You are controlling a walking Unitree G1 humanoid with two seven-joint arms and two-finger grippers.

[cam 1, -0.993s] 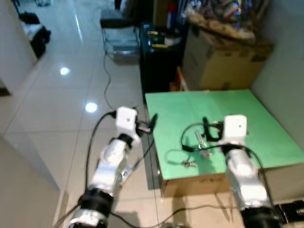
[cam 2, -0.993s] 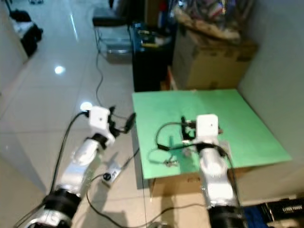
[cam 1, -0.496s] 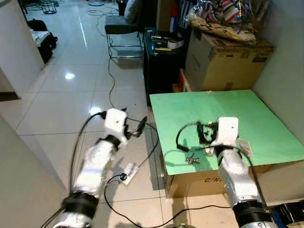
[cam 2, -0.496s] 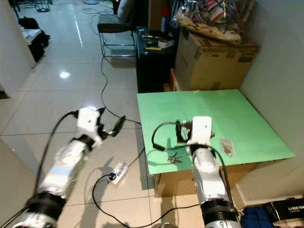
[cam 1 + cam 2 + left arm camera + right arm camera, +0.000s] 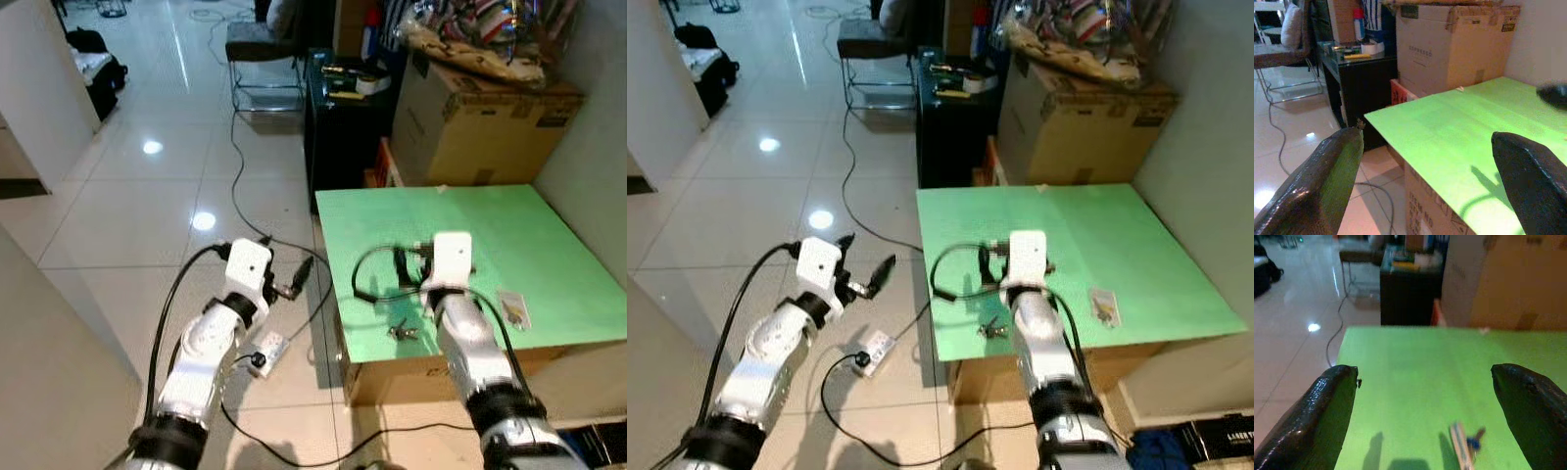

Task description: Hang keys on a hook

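Both our grippers stood wide open and empty, the right gripper (image 5: 991, 266) poised over the green table (image 5: 1097, 230), so we judged pickup not yet begun, needing descent onto the keys (image 5: 994, 330) near its front edge while the left gripper (image 5: 867, 277) waited left of it.

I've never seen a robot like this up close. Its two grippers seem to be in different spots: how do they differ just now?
The right gripper hangs over the green table top, well above the keys. The left gripper hangs off the table's edge, over the tiled floor and its cables. The right gripper points across the green surface, while the left gripper points toward it from the side. Both are open and hold nothing.
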